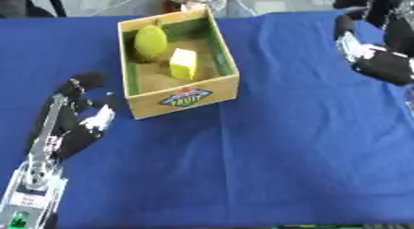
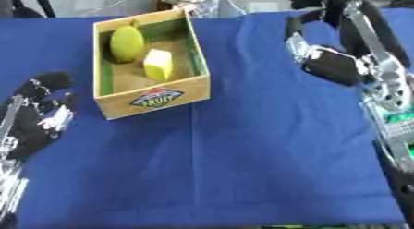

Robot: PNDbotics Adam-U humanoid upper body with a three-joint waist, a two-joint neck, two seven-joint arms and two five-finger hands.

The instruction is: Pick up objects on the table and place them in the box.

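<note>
- While I am looking down through the head camera, a blue cloth is covering the table (image 1: pixel 283 145) from edge to edge.
- A wooden box (image 1: pixel 187 99) is sitting toward the far left of the table, slightly askew, with a colourful label reading "FRUIT" facing me on its near wall.
- Inside the box, a round yellow-green fruit (image 1: pixel 150 42) is lying at the far left end, against the green-lined wall.
- A pale yellow cube-shaped piece (image 1: pixel 184 64) is resting just nearer than the fruit, about mid-box, on the brown bottom; I cannot tell whether the two are touching.
- My left hand (image 1: pixel 77 124) is hovering above the cloth to the left of the box, apart from it, palm turned inward to the right and fingers (image 1: pixel 81 82) curled, grasping nothing.
- My left arm is running down to the lower left corner, its silver links showing.
- My right hand (image 2: pixel 327 62) is hovering above the far right part of the table, well apart from the box, with the arm coming in from the lower right.
- Its fingers are pointing left across the table and look loosely extended, and I am seeing nothing held in them.
- I am seeing only bare blue cloth between the two hands on the near side.
</note>
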